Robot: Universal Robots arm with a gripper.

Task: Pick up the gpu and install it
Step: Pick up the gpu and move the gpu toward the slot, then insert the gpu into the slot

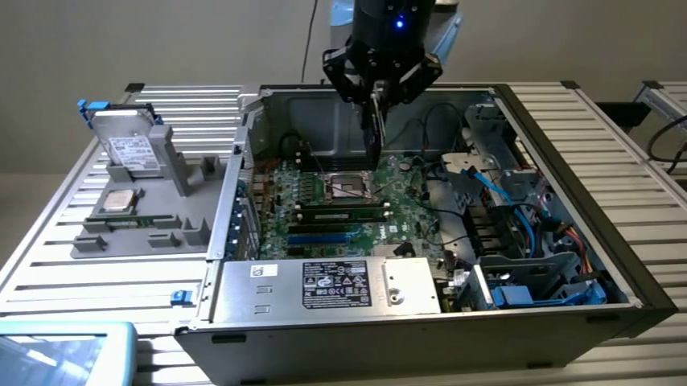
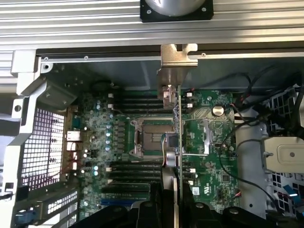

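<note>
1. Green circuit board, seen edge-on with a silver end bracket, marks the gpu (image 2: 177, 114), which is gripped between the closed jaws of the tool (image 2: 176, 209).
2. The gpu is held upright in the air inside the open computer case (image 1: 601, 265), above the motherboard (image 1: 343, 211) and roughly over the processor socket (image 2: 149, 137). It touches nothing but the tool.
3. A slip is judged possible, because the card is thin and is clamped at one end only. A knock against the case wall could tilt it in the jaws.
4. Damage to the socket is judged a risk if the card is lowered here, since the bare socket lies right below it.
5. A snag is also judged possible on the blue cables (image 1: 504, 193), which lie near the card towards the exterior view's right.
6. A jammed or bent connector could result if the card meets its slot at a tilt.
7. The card's contact edge cannot be made out, and its cooler face is hidden by the edge-on angle.
8. The tips of the tool are cut off in the wrist view, so the depth of the grip cannot be judged.
9. The expansion slots are hard to tell from the memory slots, and part of the board is covered by the tool.
</note>
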